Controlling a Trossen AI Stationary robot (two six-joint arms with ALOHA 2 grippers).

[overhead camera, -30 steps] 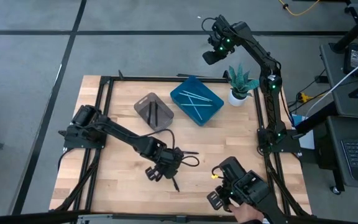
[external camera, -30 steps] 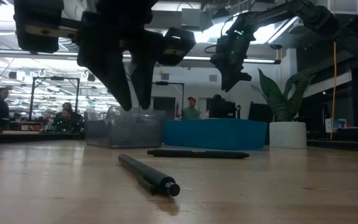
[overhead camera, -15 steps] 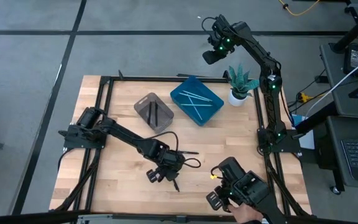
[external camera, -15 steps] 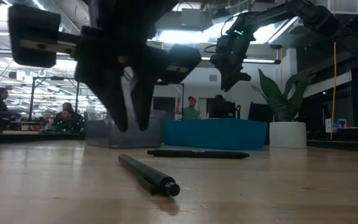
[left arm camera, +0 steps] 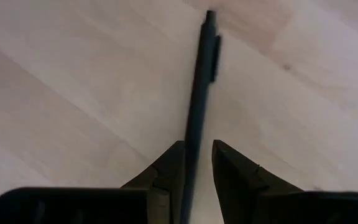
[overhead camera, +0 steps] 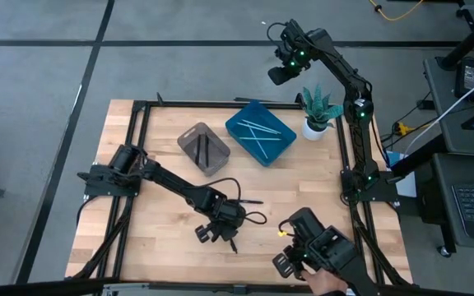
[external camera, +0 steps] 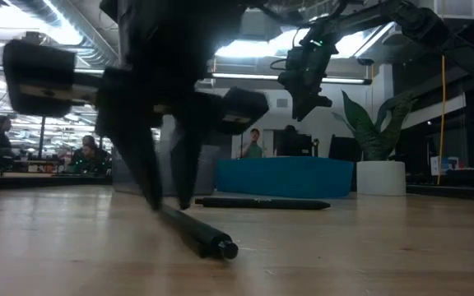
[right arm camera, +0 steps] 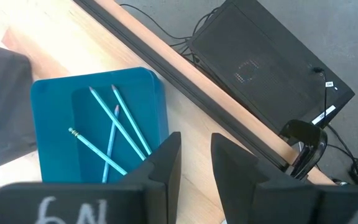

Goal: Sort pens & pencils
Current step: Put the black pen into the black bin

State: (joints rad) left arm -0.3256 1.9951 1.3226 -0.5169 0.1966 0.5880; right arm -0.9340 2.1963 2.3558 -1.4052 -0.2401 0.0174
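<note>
A: Black was the stick under the left end effector (left arm camera: 196, 163); it was a black pen (left arm camera: 199, 87) lying flat on the wooden table (overhead camera: 155, 238), near the front edge.

B: Why was the end effector so low there?

A: I think it was placed for a grasp. In the left wrist view its two fingers (left arm camera: 166, 168) stood one on each side of the pen, with a narrow gap, not yet pressed on it. So it was open around the pen, not gripping.

B: And how did the pen point?

A: Its long axis ran straight forward from between the fingers, the clip end away from the wrist. The fingers crossed this axis, which seemed correct for closing on a thin stick.

B: Where were the other sticks?

A: A second black pen (external camera: 262, 202) lay on the table behind the first one. Light blue pencils (right arm camera: 112, 134) were in the blue tray (overhead camera: 261, 131), and dark sticks in the grey tray (overhead camera: 204, 148) beside it.

B: The right arm?

A: The right end effector (right arm camera: 196, 158) hung high above the back edge, with the jaws a little apart and empty.
</note>
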